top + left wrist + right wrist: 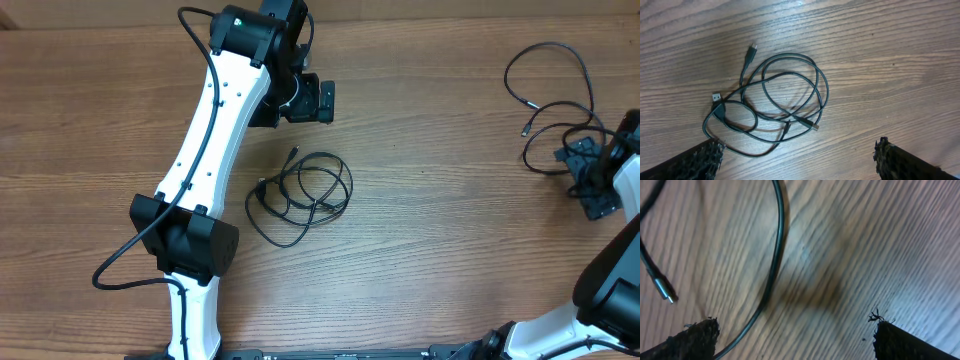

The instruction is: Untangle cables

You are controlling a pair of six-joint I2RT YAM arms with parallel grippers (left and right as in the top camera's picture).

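A tangled bundle of thin black cables [300, 198] lies mid-table, just below my left gripper [312, 100]. In the left wrist view the bundle [827, 92] shows overlapping loops, a USB plug [716, 96] and a small plug [754, 48]. My left gripper [799, 152] hovers open behind the bundle with nothing between its fingers. A separate looped cable [545, 45] lies at the far right beside my right gripper [590, 175]. In the right wrist view that cable [780, 230] runs down past the left finger [697, 340], and its silvery plug [664, 290] lies at the left. My right gripper [795, 332] is open, holding nothing.
The wooden table [440, 220] carries both arms. The left arm's white link [205, 140] slants across the left half with its thick black wire [130, 255] looping out. The right arm's base [610, 290] fills the lower right corner.
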